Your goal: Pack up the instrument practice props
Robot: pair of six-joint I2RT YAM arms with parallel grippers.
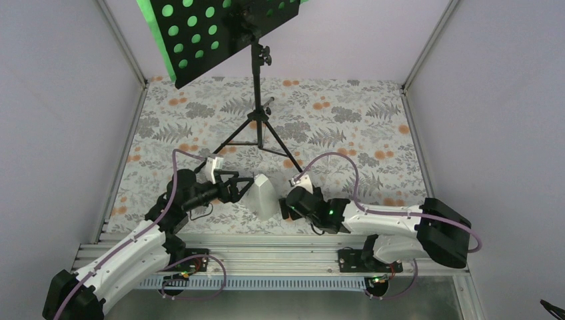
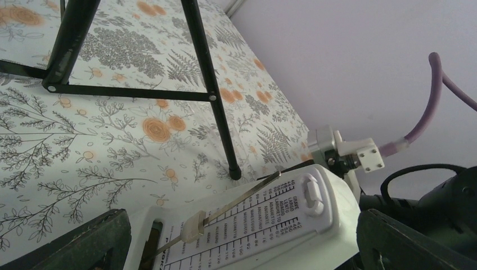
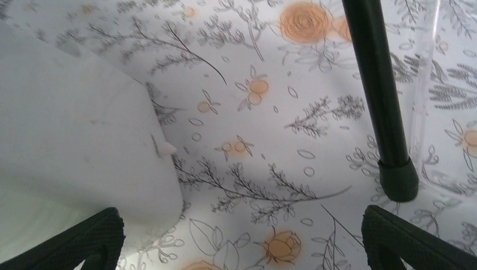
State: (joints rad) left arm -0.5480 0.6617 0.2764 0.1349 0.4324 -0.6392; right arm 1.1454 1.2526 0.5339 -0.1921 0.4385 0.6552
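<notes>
a cloth printed with grey ferns and orange blossoms is covering the table [image 1: 346, 127]. plain pale lilac walls [image 1: 60, 100] are closing it in on three sides, and a ribbed aluminium rail [image 1: 266, 250] is running along the near edge.

the stand [image 1: 256, 123] is standing at the back middle, its thin black tubes spreading into a tripod. its perforated metal desk [image 1: 220, 33] is tilting high above, and green pages [image 1: 152, 30] are glowing through the round holes and along the left edge.

the metronome [image 1: 264, 195] is sitting on the cloth near the front, between the two arms. it is a smooth white plastic pyramid, and the left wrist view is showing its printed tempo scale and a slim metal pendulum with a sliding weight.

the left arm [image 1: 133, 250] is reaching in low from the near left. its jaws are spread wide and pointing at the metronome's face, just beside it; i cannot tell whether they are touching it.

the right arm [image 1: 393, 223] is lying folded low on the right. its jaws are also spread, holding nothing, just beside the metronome's plain back, with one rubber-capped tripod foot [image 3: 398, 180] planted near them.
</notes>
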